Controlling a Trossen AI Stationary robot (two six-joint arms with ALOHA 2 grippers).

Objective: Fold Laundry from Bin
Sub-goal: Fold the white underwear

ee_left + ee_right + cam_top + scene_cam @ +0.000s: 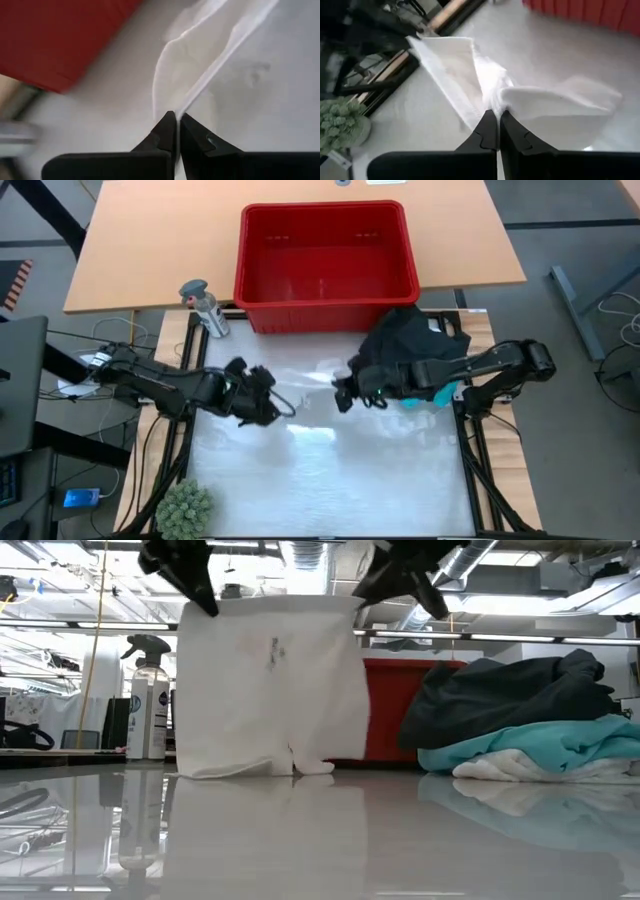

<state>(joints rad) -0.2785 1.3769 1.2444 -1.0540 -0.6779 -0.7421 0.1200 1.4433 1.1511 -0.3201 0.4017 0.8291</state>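
I see the white cloth [270,690] hanging between both arms, left gripper [177,122] pinching one top corner, right gripper [497,120] pinching the other, lower edge touching the table [320,840], red bin [325,265] behind

In the low view both arms are cut off at the top edge. The white garment [270,685] hides most of the red bin [385,710]. The left wrist view is blurred around the bin.

The bin [325,265] stands at the table's [300,480] far edge, the spray bottle [203,307] just left of it, a heap of clothes [410,345] before its right corner, and a plant [184,508] at the near left corner.
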